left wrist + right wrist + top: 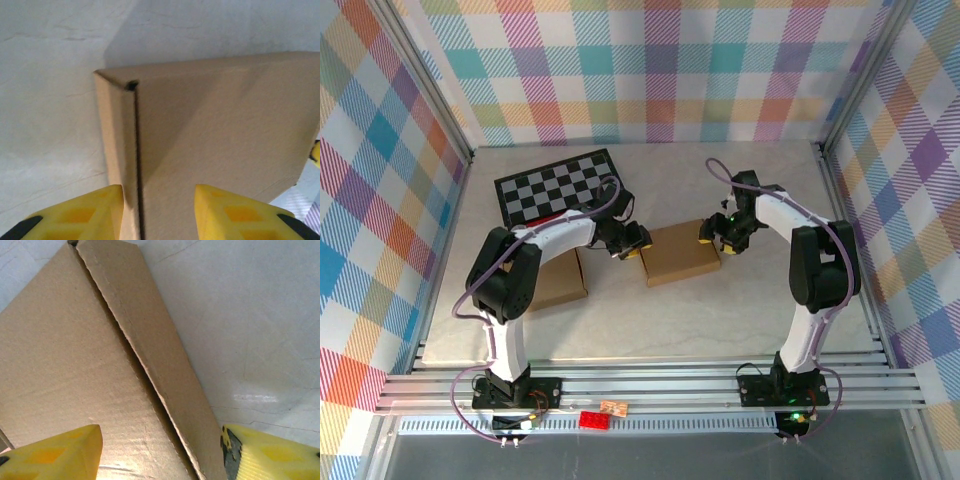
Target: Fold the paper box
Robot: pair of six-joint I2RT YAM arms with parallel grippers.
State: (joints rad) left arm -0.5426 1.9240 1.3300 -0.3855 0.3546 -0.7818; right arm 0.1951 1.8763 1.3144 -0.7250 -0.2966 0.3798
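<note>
The brown paper box (680,255) lies flat in the middle of the table, its lid down. My left gripper (632,243) is at its left end and my right gripper (712,235) at its right end. In the left wrist view the box (215,125) runs under the open left gripper (157,192), whose yellow fingertips (102,200) straddle the narrow side wall (117,130) and the dark seam beside it. Seen from the right wrist, the open right gripper (161,432) straddles the box's (65,365) side flap (165,355), with a gap on both sides.
A second flat brown cardboard piece (560,282) lies under the left arm. A black-and-white checkerboard (560,185) sits at the back left. Plaid walls and metal rails (640,385) enclose the pale table (740,320).
</note>
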